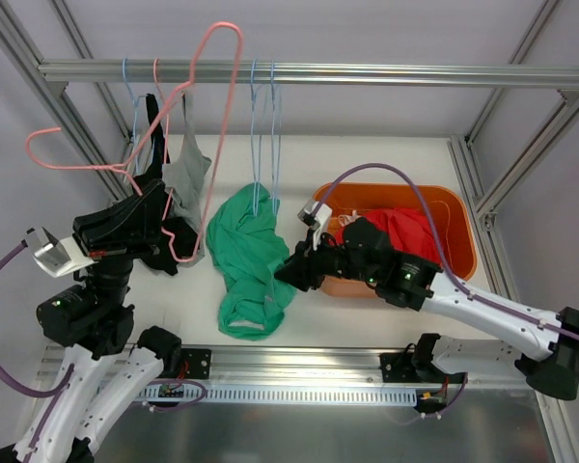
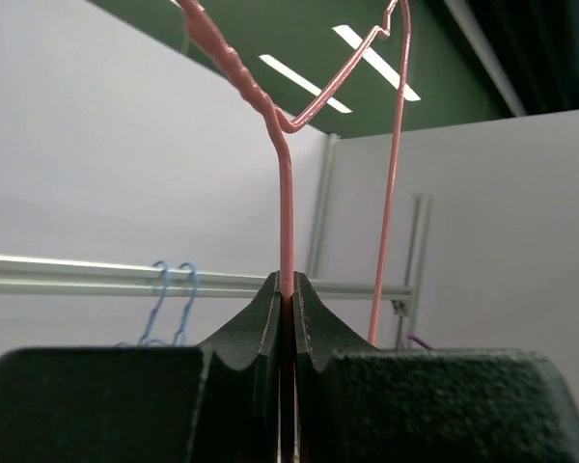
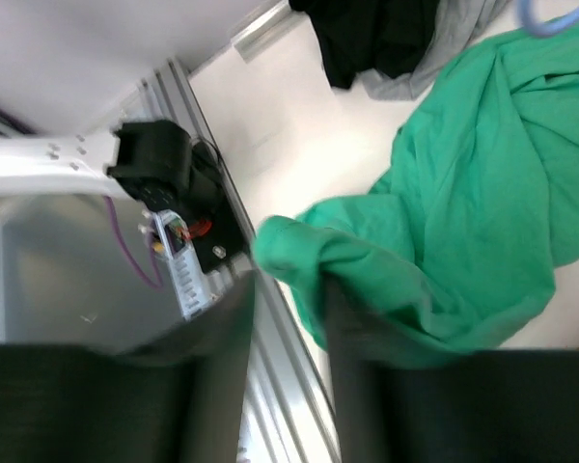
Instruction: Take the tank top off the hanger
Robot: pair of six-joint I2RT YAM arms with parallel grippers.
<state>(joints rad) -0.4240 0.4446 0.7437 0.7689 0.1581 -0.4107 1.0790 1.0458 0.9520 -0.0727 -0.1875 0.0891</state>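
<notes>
My left gripper (image 1: 170,228) is shut on the wire of a pink hanger (image 1: 234,87), held up and tilted near the rail; the left wrist view shows the jaws (image 2: 287,289) pinching the pink wire (image 2: 287,222). A grey tank top (image 1: 187,174) and a black garment (image 1: 154,145) hang by that hanger; I cannot tell if the grey one is still on it. A green garment (image 1: 246,256) lies on the table below empty blue hangers (image 1: 263,135). My right gripper (image 1: 288,273) is open at its right edge, with green cloth (image 3: 463,183) lying over one finger.
An orange bin (image 1: 460,231) holding red cloth (image 1: 407,228) stands at the right, behind the right arm. The aluminium rail (image 1: 386,73) crosses the top. The frame's posts stand at both sides. The table's front rail (image 3: 270,328) runs along its front edge.
</notes>
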